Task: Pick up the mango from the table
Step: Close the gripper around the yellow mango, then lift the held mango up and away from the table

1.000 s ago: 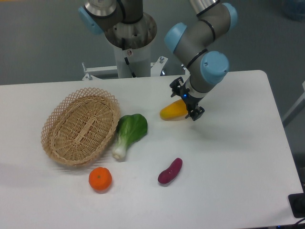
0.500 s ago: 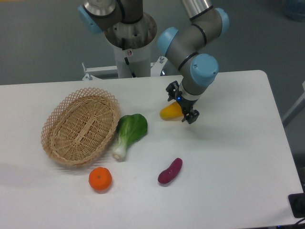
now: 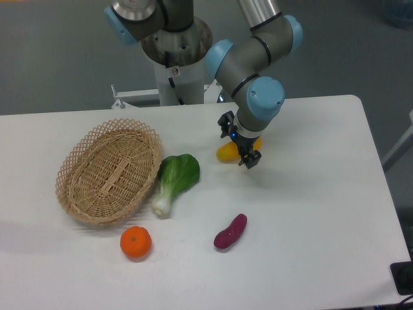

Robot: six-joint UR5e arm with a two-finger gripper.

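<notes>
Upper centre: gripper point(image 3: 237, 141) over the mango point(image 3: 227, 152), fingers apart and straddling it. Mango rests on the table point(image 3: 322, 194); closing and lifting remain.

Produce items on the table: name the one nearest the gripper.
The mango, yellow-orange, directly under the gripper; the bok choy, sweet potato and orange lie farther.
</notes>
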